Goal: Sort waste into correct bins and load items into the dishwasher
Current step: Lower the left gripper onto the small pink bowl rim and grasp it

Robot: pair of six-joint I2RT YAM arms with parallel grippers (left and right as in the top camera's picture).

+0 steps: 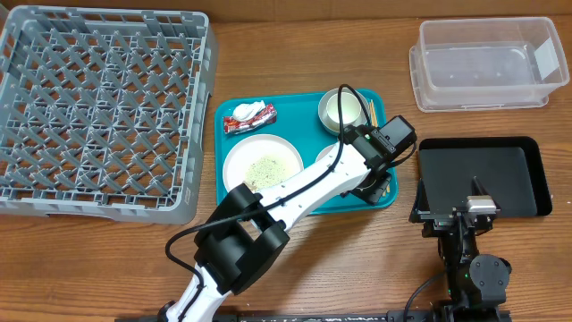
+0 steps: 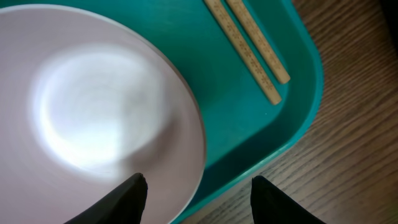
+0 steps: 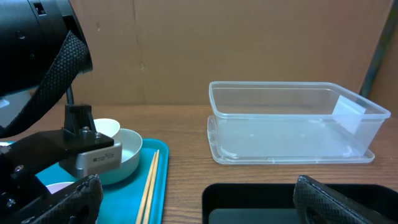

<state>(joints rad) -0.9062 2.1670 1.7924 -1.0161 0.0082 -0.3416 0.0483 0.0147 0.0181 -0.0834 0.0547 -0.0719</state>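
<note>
While the left gripper (image 2: 198,186) hangs with its jaws apart over the rim of the small white bowl (image 2: 93,106) on the teal tray (image 2: 249,118), gripping nothing, the chopsticks (image 2: 249,46) lie on the tray near the bowl. The right gripper (image 3: 205,208) stands wide open and empty at the near edge of the black tray (image 1: 483,174). The red-and-white wrapper (image 1: 248,114) carries print too small to read, and so does the white label (image 1: 544,57) on the clear tub (image 1: 474,67).
</note>
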